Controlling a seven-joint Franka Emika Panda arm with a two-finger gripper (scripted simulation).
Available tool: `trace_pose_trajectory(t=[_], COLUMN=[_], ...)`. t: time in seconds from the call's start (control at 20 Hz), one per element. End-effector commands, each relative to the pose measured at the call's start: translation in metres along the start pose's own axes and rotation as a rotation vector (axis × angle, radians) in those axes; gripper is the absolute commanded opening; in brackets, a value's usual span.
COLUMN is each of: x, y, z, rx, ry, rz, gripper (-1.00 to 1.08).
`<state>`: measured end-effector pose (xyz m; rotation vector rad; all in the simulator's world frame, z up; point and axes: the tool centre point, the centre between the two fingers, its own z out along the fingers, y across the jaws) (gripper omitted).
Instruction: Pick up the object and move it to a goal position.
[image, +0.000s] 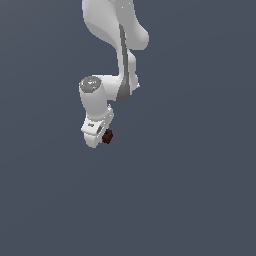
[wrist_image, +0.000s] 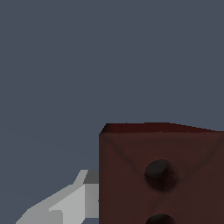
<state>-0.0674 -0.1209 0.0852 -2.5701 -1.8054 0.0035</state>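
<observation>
We start with the white Panda arm, which comes down from the top edge of the exterior view, bends at a grey-capped joint and ends in the gripper a little left of the middle of the frame. All around it lies one flat slate-blue background — we cannot make out any edge or corner in it, nor whether the arm's end is touching it. At the gripper's tip, on the side toward the exterior view's right, sits the object, a small dark red-brown block much smaller than the hand that carries it. In the wrist view the block fills the near corner of the frame — its broad face carries two dark round dots, one above the other, and faint diagonal creases. One pale grey finger lies against the block's side; the other finger is out of sight, so we read the gripper as clamped on the block, though only one contact shows.
</observation>
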Motion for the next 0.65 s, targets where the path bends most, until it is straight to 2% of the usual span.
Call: trace_pose_trajectory(t=[0.0, 0.3, 0.6], x=[-0.019, -0.049, -0.059], y=[-0.007, -0.018, -0.021], z=[-0.007, -0.019, -0.022], rx=[-0.002, -0.002, -0.002], ry=[0.000, 0.001, 0.001], rz=[-0.001, -0.001, -0.001], gripper=[-1.00, -1.00, -1.00])
